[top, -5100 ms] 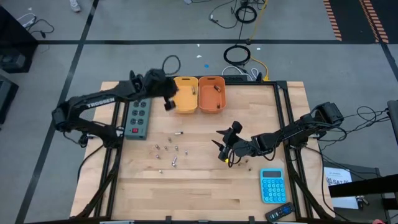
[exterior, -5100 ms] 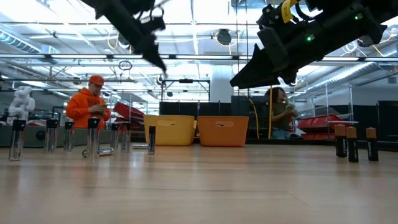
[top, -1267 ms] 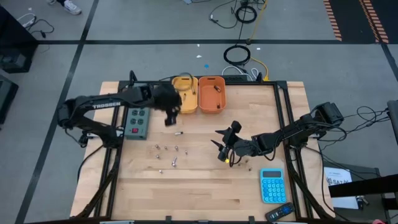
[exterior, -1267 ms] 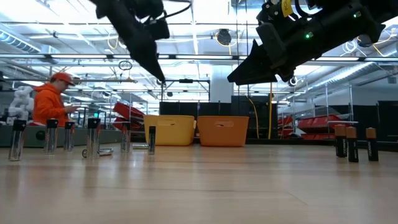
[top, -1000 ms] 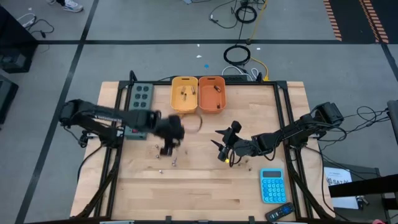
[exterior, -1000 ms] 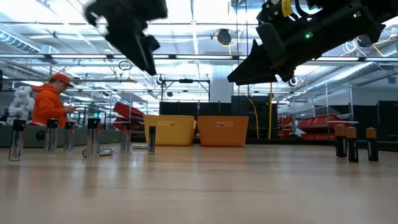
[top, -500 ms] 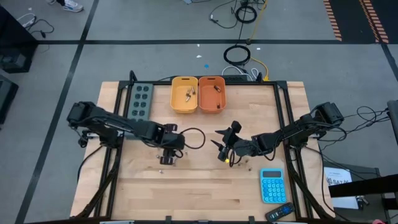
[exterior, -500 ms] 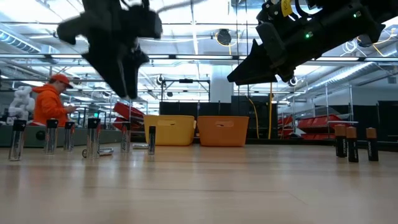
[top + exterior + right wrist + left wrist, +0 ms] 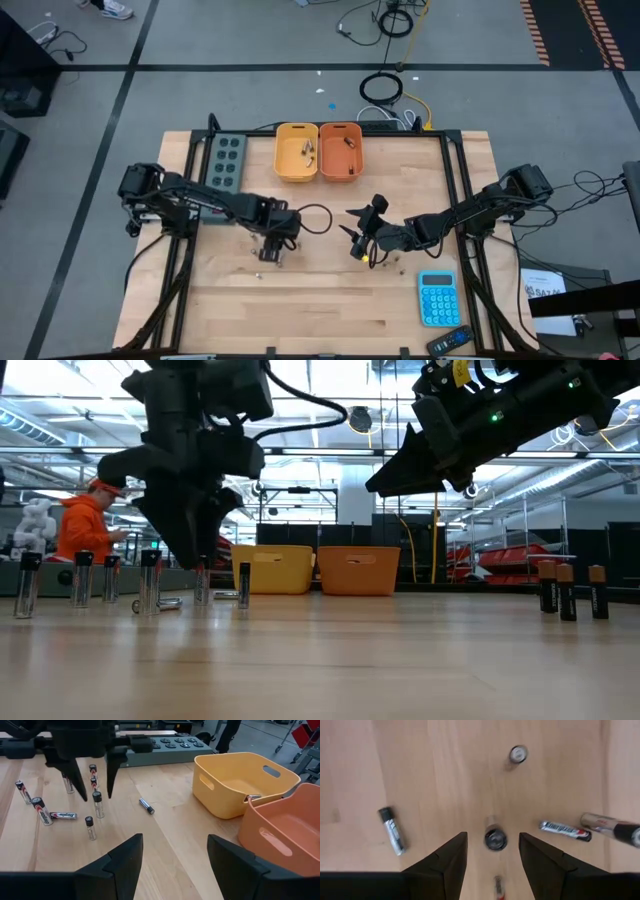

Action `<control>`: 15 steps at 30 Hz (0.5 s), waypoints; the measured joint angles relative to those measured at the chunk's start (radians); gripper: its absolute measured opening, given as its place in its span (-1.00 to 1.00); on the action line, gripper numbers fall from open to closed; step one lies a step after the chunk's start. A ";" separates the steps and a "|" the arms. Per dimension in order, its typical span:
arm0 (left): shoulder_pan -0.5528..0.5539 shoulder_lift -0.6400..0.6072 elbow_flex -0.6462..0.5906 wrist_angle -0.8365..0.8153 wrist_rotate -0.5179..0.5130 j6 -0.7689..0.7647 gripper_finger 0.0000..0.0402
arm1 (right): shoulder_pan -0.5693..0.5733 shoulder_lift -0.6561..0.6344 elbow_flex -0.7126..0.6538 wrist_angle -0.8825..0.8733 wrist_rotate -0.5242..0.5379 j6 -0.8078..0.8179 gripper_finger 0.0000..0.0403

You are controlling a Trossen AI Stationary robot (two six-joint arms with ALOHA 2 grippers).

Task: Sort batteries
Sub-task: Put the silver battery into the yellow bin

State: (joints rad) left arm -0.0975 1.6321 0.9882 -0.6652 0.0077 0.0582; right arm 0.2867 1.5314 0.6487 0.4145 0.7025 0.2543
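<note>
At the table's 9 o'clock, most batteries (image 9: 65, 795) stood unsorted, a few lay in the bins (image 9: 320, 153) at 12 o'clock, the left gripper (image 9: 492, 857) hung open over one battery (image 9: 495, 838), and the right gripper (image 9: 362, 232) waited wide, empty, mid-table.

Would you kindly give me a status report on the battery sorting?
Left gripper open above an upright battery. Right gripper open, waiting mid-table. Nothing blocking.
</note>
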 joint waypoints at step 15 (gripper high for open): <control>-0.001 0.000 -0.063 0.134 -0.003 0.031 -0.74 | 0.000 0.000 0.000 0.000 0.000 0.000 0.05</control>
State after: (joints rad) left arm -0.0986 1.6325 0.9249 -0.5315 0.0049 0.0889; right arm 0.2867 1.5312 0.6487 0.4145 0.7025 0.2539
